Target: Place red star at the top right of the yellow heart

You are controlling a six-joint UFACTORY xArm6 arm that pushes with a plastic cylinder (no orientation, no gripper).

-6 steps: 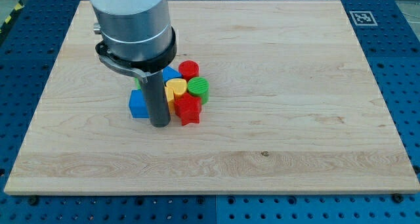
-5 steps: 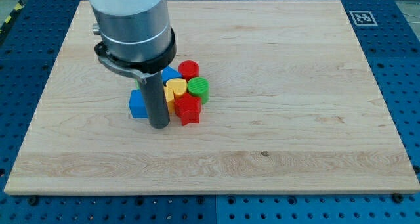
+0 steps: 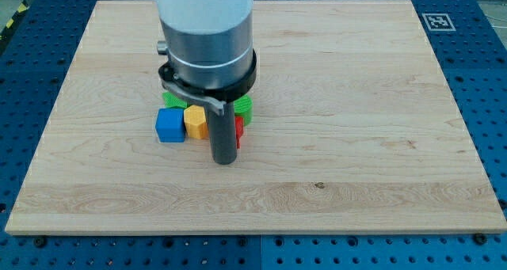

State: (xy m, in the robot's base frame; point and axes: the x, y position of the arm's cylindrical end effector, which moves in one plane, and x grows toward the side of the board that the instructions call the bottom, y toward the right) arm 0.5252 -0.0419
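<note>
My tip (image 3: 224, 161) rests on the board (image 3: 356, 143) at the view's bottom edge of a tight cluster of blocks, just to the view's right of the yellow block (image 3: 195, 122) and just in front of the red star (image 3: 238, 131). There is no hand on this arm, only the rod, so nothing is clamped or held. The rod and the wide grey arm body (image 3: 206, 40) above it stand in the way of most of the cluster. Only a narrow red sliver of the star shows at the rod's right side; whether the tip touches it I cannot tell. The yellow block shows between the rod and the blue cube (image 3: 169, 125), touching or nearly touching the cube; its shape is too hidden to call a heart for certain. The blue cube sits at the cluster's left end, fully in view. Behind the rod, a green block (image 3: 244, 106) peeks out at the view's right, above the red star, and another bit of green (image 3: 170, 100) shows at the view's left, above the blue cube; the right one is a round cylinder, the left one's shape can't be made out. The board is pale wood with a small black-and-white marker (image 3: 436, 21) at its top right corner. It lies on a blue perforated table (image 3: 491, 88).
</note>
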